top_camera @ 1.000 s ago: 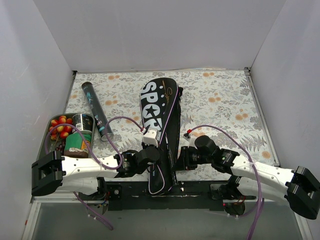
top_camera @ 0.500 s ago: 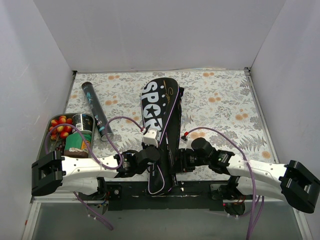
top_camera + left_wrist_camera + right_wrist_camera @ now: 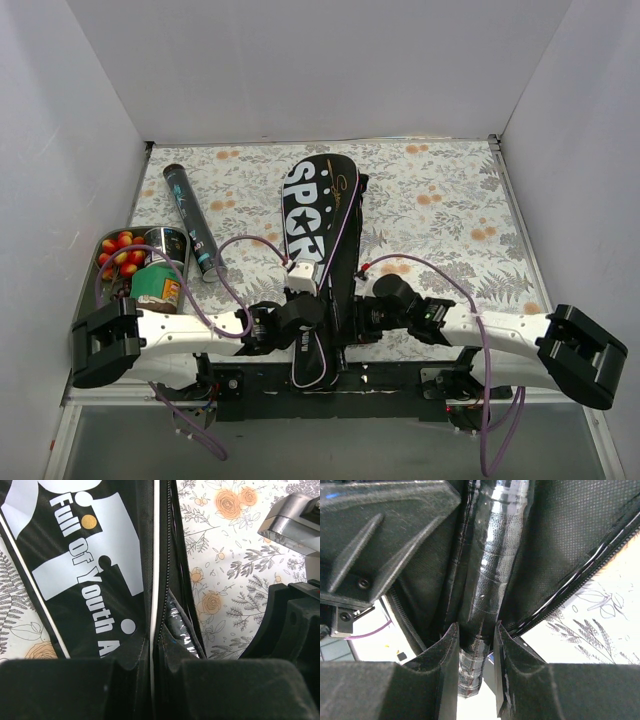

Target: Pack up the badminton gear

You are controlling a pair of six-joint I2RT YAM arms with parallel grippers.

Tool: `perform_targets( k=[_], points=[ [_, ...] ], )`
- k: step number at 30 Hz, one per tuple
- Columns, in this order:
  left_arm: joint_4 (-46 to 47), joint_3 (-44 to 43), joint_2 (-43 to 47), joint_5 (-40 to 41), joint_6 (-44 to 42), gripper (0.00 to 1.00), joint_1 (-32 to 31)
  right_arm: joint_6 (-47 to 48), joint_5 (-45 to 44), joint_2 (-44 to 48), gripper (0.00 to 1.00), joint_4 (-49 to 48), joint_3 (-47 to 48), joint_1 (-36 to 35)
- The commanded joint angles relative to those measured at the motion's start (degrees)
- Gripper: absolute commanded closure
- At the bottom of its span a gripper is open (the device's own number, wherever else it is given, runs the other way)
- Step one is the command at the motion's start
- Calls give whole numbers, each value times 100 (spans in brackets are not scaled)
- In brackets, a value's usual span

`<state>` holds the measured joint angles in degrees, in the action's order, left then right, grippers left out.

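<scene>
Right gripper (image 3: 476,666): clamped on racket handle (image 3: 492,575), just inside bag mouth.
Left gripper (image 3: 152,676): pinched tight on racket bag (image 3: 95,555) zip edge; bag lay centre, lengthwise.
Shuttle tube (image 3: 192,222): lay unpacked, left of bag.
Risk judged: snagging handle on zip; losing pinched edge.

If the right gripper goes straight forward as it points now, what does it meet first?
The black racket handle between the right gripper's fingers, running ahead into the racket bag; beyond it probably the bag's lining, though depth is unclear.
</scene>
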<state>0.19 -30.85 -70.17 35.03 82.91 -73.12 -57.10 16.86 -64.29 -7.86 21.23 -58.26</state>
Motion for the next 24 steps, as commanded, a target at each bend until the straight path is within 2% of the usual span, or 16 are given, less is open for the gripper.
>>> perform_targets(
  k=[1,7,11,13,16,18,22,23,24],
  points=[
    [869,-9,-119,-303,251,100,-79,24,97,-268,92,-1375,329,-63],
    [844,-61,-181,-286,356,100,-115,6,72,-584,93,-1666,496,-89],
    [711,9,152,-84,453,100,-115,138,-104,-707,93,-1737,452,-89],
    [615,35,284,-22,445,100,-115,129,-78,-769,92,-2113,286,-98],
    [562,88,557,48,550,100,-115,181,-86,-882,85,-2509,171,-141],
    [640,141,733,40,515,100,-115,417,-95,-1041,76,-2545,206,-185],
    [623,45,803,4,436,100,-114,735,466,-1708,63,-2782,425,-282],
    [597,9,777,4,419,100,-106,814,484,-1744,54,-2704,521,-317],
    [562,-52,777,4,384,100,-114,884,459,-1753,50,-2590,574,-352]
  ],
)
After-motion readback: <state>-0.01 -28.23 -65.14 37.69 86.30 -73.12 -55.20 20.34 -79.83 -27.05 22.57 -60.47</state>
